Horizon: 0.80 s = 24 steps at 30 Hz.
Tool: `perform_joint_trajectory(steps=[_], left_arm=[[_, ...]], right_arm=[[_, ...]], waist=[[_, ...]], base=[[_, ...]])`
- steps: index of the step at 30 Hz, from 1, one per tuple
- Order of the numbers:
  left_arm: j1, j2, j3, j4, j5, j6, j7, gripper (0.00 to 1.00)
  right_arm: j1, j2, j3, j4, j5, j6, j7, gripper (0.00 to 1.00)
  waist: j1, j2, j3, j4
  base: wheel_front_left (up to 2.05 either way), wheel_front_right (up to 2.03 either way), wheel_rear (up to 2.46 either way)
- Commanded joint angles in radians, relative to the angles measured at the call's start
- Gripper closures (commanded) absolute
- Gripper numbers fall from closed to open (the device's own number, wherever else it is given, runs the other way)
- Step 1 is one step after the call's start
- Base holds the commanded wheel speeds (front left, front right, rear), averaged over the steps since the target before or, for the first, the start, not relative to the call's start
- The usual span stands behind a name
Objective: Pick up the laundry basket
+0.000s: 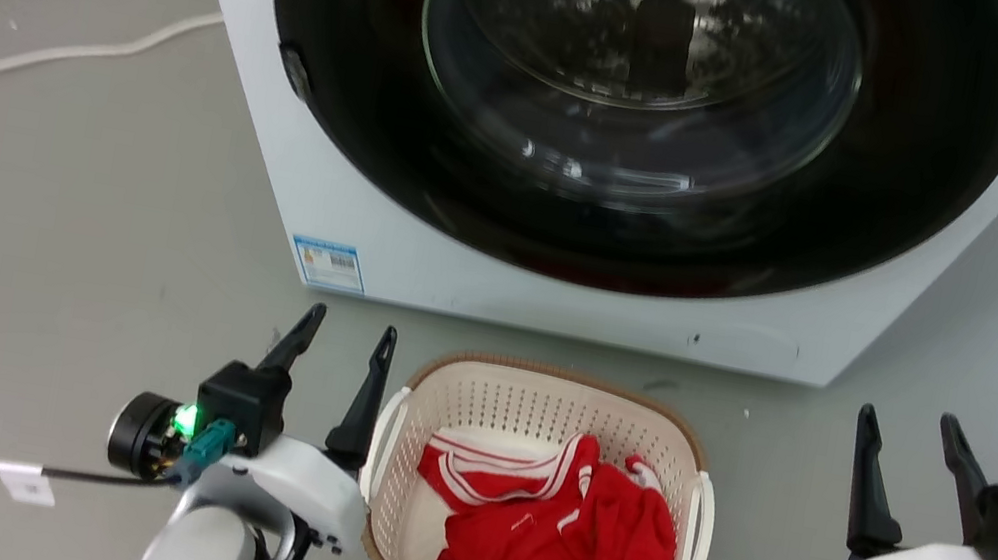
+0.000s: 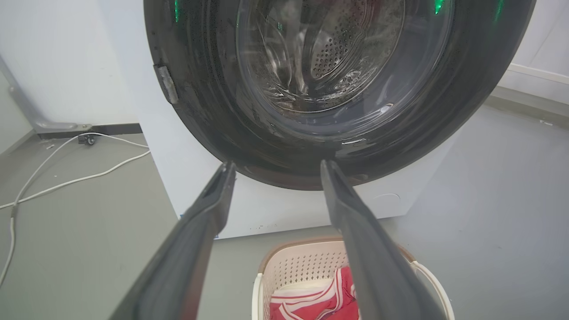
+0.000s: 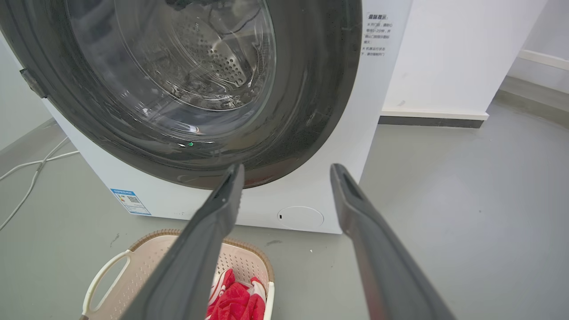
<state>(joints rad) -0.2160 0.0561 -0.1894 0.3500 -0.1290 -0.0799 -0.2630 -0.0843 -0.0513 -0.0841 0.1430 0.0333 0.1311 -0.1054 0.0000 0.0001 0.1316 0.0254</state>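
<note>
While left claw (image 1: 353, 322) and right claw (image 1: 907, 415) stand spread and empty, laundry basket (image 1: 539, 403) holds red-and-white clothes (image 1: 560, 523), washing machine (image 1: 338, 213) behind

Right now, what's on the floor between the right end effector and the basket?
Nothing. In the head view, the stretch between the right end effector and the basket is bare grey floor.

Laundry rm: washer (image 1: 292, 185), clothes basket (image 1: 540, 398).
</note>
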Motion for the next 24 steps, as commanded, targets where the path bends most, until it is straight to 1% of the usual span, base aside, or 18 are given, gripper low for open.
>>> perform_joint_trajectory(steps=[1, 4, 5, 9, 14, 19, 24], left_arm=[[-0.047, 0.01, 0.006, 0.038, -0.007, -0.014, -0.002, 0.0], [-0.115, 0.022, 0.007, 0.107, -0.018, -0.027, -0.002, 0.0], [-0.115, 0.022, 0.007, 0.107, -0.018, -0.027, -0.002, 0.0], [-0.209, 0.044, -0.004, 0.215, -0.038, -0.042, -0.002, 0.0], [-0.313, 0.071, -0.035, 0.349, -0.073, -0.049, -0.002, 0.0], [-0.406, 0.1, -0.132, 0.474, -0.143, -0.051, 0.002, 0.0], [-0.493, 0.142, -0.225, 0.566, -0.258, -0.051, 0.033, 0.0]], right_arm=[[-0.043, 0.002, 0.001, 0.023, 0.0, -0.001, 0.001, 0.0], [-0.096, 0.002, 0.005, 0.067, 0.0, -0.001, 0.003, 0.0], [-0.096, 0.002, 0.005, 0.067, 0.0, -0.001, 0.003, 0.0], [-0.161, 0.002, 0.022, 0.138, 0.003, -0.001, -0.001, 0.0], [-0.241, 0.002, 0.056, 0.242, 0.009, -0.001, -0.014, 0.0], [-0.329, 0.001, 0.102, 0.362, 0.021, -0.001, -0.027, 0.0], [-0.427, 0.001, 0.154, 0.491, 0.06, -0.001, -0.042, 0.0]], waist=[[0.0, -0.0001, 0.086, -0.018], [0.0, -0.0001, 0.162, -0.026], [0.0, -0.0001, 0.162, -0.026], [0.0, -0.0001, 0.263, -0.037], [0.0, -0.0001, 0.382, -0.054], [0.0, -0.0001, 0.485, -0.07], [0.0, -0.0001, 0.572, -0.084]], base=[[0.0, 0.0, 0.0], [0.0, 0.0, 0.0], [0.0, 0.0, 0.0], [0.0, 0.0, 0.0], [0.0, 0.0, 0.0], [0.0, 0.0, 0.0], [0.0, 0.0, 0.0]])
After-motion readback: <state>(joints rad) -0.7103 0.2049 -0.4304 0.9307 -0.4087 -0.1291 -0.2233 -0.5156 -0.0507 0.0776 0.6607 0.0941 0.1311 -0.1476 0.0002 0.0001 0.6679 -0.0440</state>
